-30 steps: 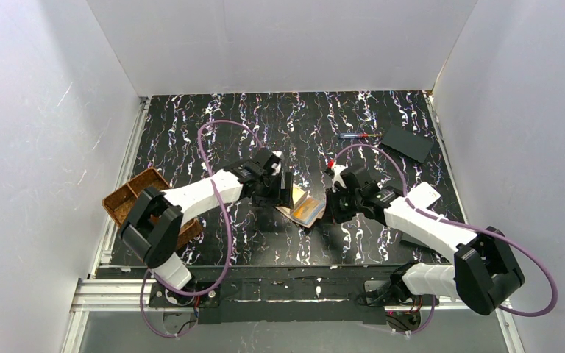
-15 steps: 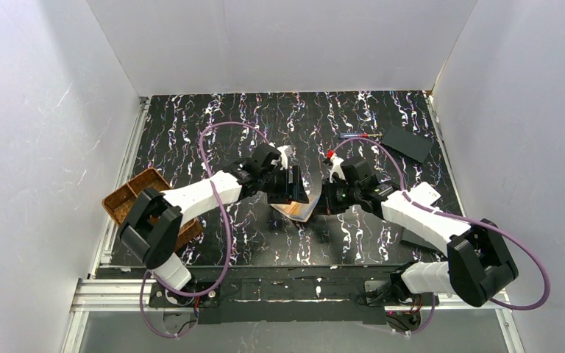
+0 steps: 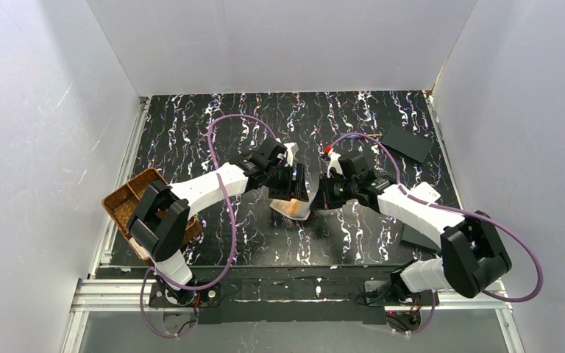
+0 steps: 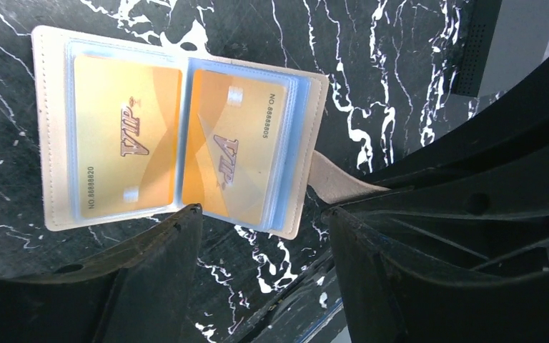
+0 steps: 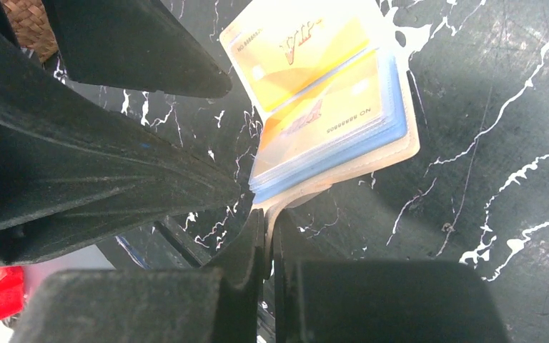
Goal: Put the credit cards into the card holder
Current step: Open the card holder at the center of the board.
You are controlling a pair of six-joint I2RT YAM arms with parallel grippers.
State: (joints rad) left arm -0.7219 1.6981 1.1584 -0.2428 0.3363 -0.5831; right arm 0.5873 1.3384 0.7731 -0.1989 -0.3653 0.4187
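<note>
Card holder [image 4: 53, 128] is open mid-table [image 3: 191, 125], between your two arms. Two gold VIP cards [image 4: 125, 136] sit in its clear sleeves, one per side. Your right end effector [image 5: 268, 221] is pinched tight on the holder's snap tab [image 4: 332, 187]. Your left end effector [image 4: 261, 214] hangs over the holder's edge, jaws spread wide with nothing gripped. Can't tell if the holder lies flat. Woven tray [image 3: 129, 198] is at the table's left edge, well apart.

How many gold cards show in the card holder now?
2. In the left wrist view, the first card fills the card holder's left page, the second card its right page. More may be hidden underneath.
</note>
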